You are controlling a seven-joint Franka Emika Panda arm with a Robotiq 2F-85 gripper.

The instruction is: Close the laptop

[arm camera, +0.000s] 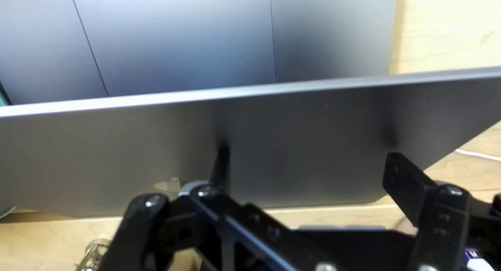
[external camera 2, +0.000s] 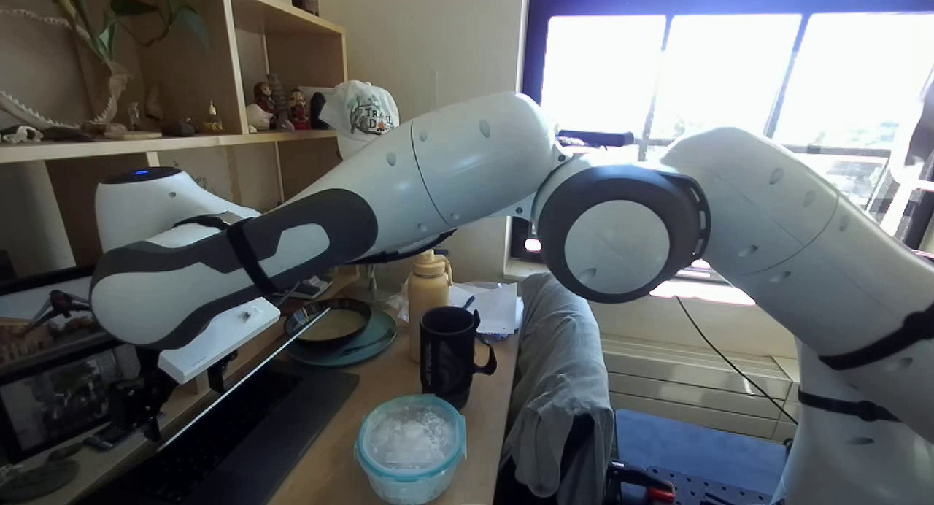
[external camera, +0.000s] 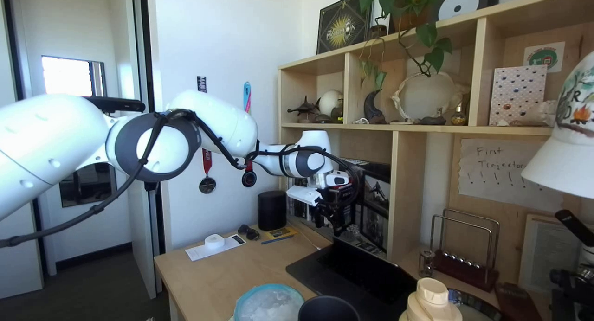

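The dark laptop stands open on the desk, with its screen (external camera: pixel 366 270) and base (external camera 2: pixel 306 417) in the exterior views. Its lid is raised and its thin top edge (external camera 2: pixel 244 374) shows bright. In the wrist view the lid's outer shell (arm camera: pixel 297 122) spans the frame, with the palm rest and trackpad (arm camera: pixel 176 40) beyond it. My gripper (arm camera: pixel 308 155) is open, fingers wide apart, on the outer side behind the lid. Its fingertips are at or close to the shell; I cannot tell whether they touch. The gripper also shows behind the lid in both exterior views (external camera: pixel 335 224) (external camera 2: pixel 146 410).
A blue-rimmed container (external camera 2: pixel 411 446), a black mug (external camera 2: pixel 446 352) and a tan bottle (external camera 2: pixel 427 293) stand beside the laptop. A black speaker (external camera: pixel 272 210) stands near the wall. Shelves with framed pictures (external camera: pixel 375 228) rise behind the lid. A Newton's cradle (external camera: pixel 464 265) stands nearby.
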